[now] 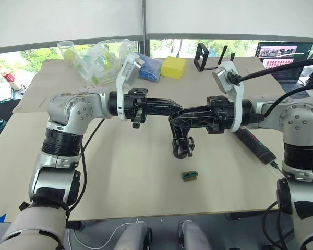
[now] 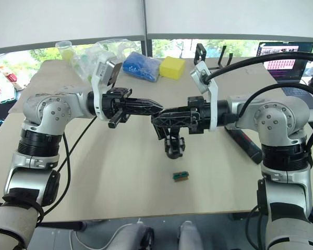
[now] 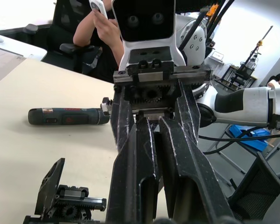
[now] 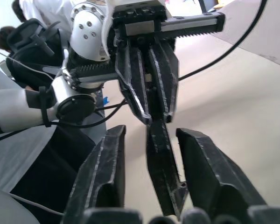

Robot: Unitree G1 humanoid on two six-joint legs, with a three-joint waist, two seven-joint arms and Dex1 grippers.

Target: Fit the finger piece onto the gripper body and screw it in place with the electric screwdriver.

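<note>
My left gripper (image 1: 177, 108) is shut on the finger piece (image 4: 163, 158), a black tapered wedge that points down toward the table. My right gripper (image 1: 173, 119) is open, and its fingers (image 4: 102, 177) straddle the piece with a gap on each side. The two grippers meet tip to tip above the middle of the table. Just below them, the gripper body (image 1: 181, 146) stands on the table with its pointed finger upright. The electric screwdriver (image 1: 255, 143) lies flat on the table beside my right forearm, and neither gripper touches it.
A tiny green-and-tan block (image 1: 189, 176) lies near the front edge. At the back are a black open-frame stand (image 1: 201, 56), a yellow block (image 1: 173, 66), a blue bag (image 1: 148, 67) and clear plastic bags (image 1: 99, 62). A laptop (image 1: 276, 52) is at the far right. A seated person (image 3: 93, 28) is beyond the table.
</note>
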